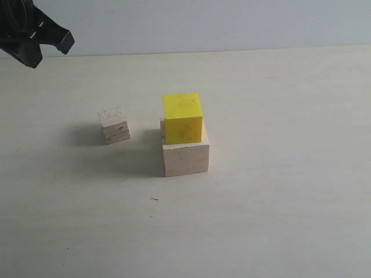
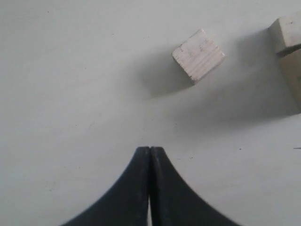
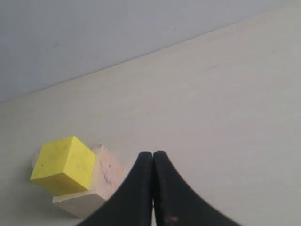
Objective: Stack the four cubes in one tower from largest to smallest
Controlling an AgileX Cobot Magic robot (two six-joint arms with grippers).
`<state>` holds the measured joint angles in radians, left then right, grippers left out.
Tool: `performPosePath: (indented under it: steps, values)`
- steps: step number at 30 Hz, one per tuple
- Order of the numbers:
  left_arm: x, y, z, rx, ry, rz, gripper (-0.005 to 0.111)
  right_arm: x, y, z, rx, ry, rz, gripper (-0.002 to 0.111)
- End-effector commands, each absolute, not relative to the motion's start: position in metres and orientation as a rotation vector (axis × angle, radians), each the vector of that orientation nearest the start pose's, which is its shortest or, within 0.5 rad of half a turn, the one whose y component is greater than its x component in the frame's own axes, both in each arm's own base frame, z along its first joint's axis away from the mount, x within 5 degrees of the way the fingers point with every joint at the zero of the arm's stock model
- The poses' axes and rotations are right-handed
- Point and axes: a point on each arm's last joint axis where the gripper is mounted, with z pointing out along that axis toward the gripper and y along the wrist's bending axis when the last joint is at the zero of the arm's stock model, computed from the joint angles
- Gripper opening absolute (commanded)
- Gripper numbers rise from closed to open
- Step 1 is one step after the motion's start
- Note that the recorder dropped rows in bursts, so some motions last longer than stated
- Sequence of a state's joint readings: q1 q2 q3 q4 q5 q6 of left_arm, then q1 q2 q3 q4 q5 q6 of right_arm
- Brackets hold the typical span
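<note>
- Pale table [image 1: 278,220] fills the scene, with a plain grey-blue wall [image 1: 232,23] behind it.
- Cubes counted: four. One pale wood cube [image 1: 185,160], one yellow cube [image 1: 183,119], one plywood cube [image 1: 114,125], and one tan block [image 3: 106,170] seen only in part.
- Yellow cube sits squarely on top of the pale wood cube, making a stack two high.
- Tan block lies just behind that stack. Whether it touches the stack cannot be told.
- Plywood cube stands alone on the table, left of the stack and clear of it.
- Claws counted: two.
- Left claw [image 1: 42,41] hangs at the far left corner, jaws pressed together and gripping nothing. The plywood cube lies well apart from it, ahead of its tips. The stack is farther off.
- Right claw [image 3: 153,153] shows only in its own wrist view, jaws likewise together and gripping nothing. The stack lies ahead of it and off to one side, apart from the tips.
</note>
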<state>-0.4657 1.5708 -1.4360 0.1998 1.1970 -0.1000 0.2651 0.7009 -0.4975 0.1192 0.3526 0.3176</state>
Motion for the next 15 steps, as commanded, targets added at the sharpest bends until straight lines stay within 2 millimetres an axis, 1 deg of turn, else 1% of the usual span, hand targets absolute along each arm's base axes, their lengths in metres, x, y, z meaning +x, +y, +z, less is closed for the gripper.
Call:
performPosePath:
  steps: [1,3,4,6,8,11,14,15]
  values:
    - [0.291,-0.127,0.319,0.551,2.745,0.068,0.000,0.176,0.049,0.309,0.063,2.180,0.358,0.000]
    - [0.288,-0.127,0.310,0.554,2.758,0.044,0.000,0.192,0.053,0.317,0.054,2.230,0.332,0.000]
    - [0.286,-0.127,0.305,0.557,2.759,0.040,0.000,0.204,0.056,0.318,0.046,2.270,0.318,0.000]
    - [0.280,-0.124,0.299,0.560,2.751,0.033,0.000,0.221,0.061,0.324,0.014,2.288,0.299,0.000]
    - [0.274,-0.121,0.297,0.560,2.741,0.025,0.000,0.236,0.065,0.325,-0.017,2.305,0.278,0.000]
    - [0.260,-0.116,0.303,0.544,2.691,-0.009,0.000,0.256,0.061,0.327,-0.002,2.308,0.232,0.000]
    - [0.245,-0.110,0.314,0.525,2.648,-0.040,0.000,0.275,0.048,0.330,0.059,2.299,0.191,0.000]
    - [0.240,-0.108,0.321,0.513,2.626,-0.062,0.000,0.281,0.042,0.330,0.087,2.294,0.179,0.000]
